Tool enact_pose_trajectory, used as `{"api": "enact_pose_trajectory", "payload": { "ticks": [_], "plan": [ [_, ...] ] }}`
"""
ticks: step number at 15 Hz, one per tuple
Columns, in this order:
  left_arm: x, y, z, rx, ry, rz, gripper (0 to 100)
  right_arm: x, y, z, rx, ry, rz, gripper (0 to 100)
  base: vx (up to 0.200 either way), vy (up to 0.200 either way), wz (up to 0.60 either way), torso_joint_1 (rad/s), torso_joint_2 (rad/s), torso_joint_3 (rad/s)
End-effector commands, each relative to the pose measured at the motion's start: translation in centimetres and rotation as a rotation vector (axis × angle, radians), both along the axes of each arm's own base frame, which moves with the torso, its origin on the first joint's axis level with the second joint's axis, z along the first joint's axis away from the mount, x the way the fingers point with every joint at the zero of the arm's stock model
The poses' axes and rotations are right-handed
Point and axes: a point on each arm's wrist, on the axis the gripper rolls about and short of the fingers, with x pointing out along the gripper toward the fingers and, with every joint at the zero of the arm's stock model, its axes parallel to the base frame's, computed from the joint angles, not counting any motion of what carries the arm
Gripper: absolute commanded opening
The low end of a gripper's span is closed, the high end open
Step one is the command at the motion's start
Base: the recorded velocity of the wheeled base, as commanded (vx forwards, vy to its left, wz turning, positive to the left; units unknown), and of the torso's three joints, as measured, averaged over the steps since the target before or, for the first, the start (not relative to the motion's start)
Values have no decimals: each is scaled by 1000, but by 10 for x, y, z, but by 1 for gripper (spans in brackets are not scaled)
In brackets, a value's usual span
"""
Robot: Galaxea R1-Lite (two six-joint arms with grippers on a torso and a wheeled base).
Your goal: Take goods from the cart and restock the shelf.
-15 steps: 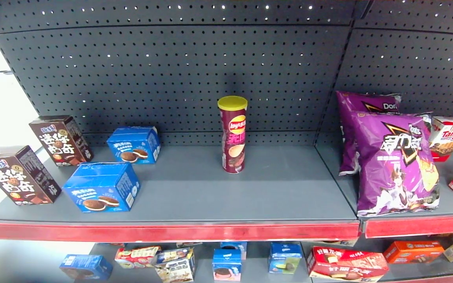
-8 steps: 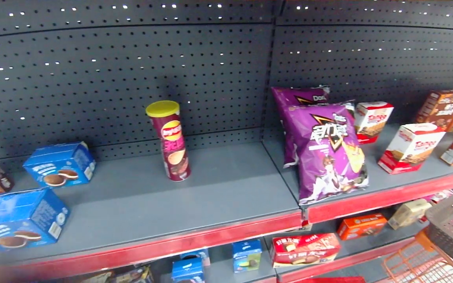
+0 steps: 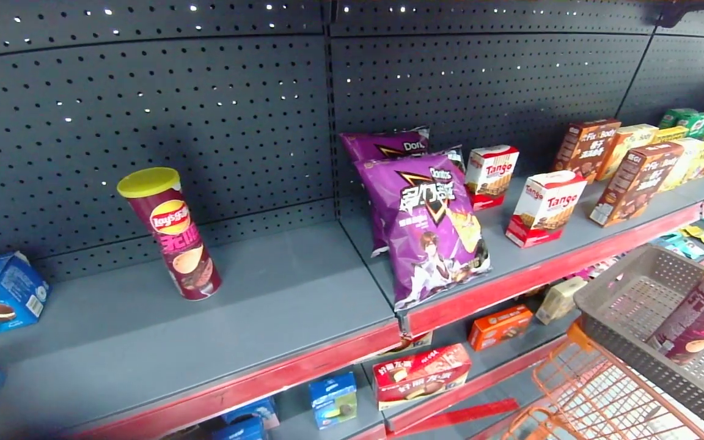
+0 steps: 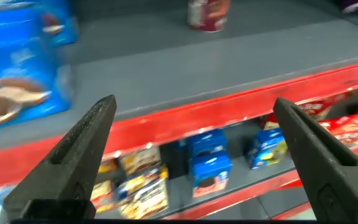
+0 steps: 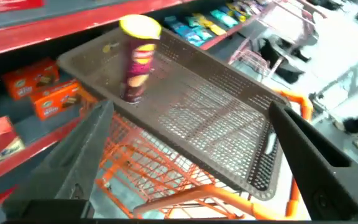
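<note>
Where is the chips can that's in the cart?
In the head view the chips can sits at the far right, inside the grey basket on the orange cart, lower than the shelf and in front of it.

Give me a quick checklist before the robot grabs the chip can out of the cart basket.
1. The right gripper is open and empty: ok.
2. The cart can stands upright in the grey basket: ok.
3. No other goods crowd it in the basket: ok.
4. Right gripper near enough to close on it: not ok, well apart.
5. Bare room on the shelf beside the shelf can: ok.
6. The left gripper is open and empty: ok.
</note>
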Motion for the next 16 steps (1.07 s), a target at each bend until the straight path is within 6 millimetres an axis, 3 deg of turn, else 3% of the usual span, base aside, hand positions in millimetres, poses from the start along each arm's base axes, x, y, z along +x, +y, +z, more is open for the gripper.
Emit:
{"api": "enact_pose_trajectory", "payload": {
  "ticks": [1, 8, 11, 16],
  "plan": [
    [0, 0, 0, 0, 1, 0, 100, 0, 0, 0, 0, 1, 0, 100, 0, 0, 0, 0, 0, 0],
    [0, 0, 0, 1, 1, -3, 100, 2, -1, -6, -12, 28, 2, 100, 0, 0, 0, 0, 0, 0],
    [0, 0, 0, 4, 1, -3, 100, 3, -1, -7, -12, 33, 2, 100, 0, -200, 0, -2, 1, 2],
    [0, 0, 0, 3, 0, -3, 100, 4, -1, -8, -9, 38, 5, 100, 0, 0, 0, 0, 0, 0]
  ]
}}
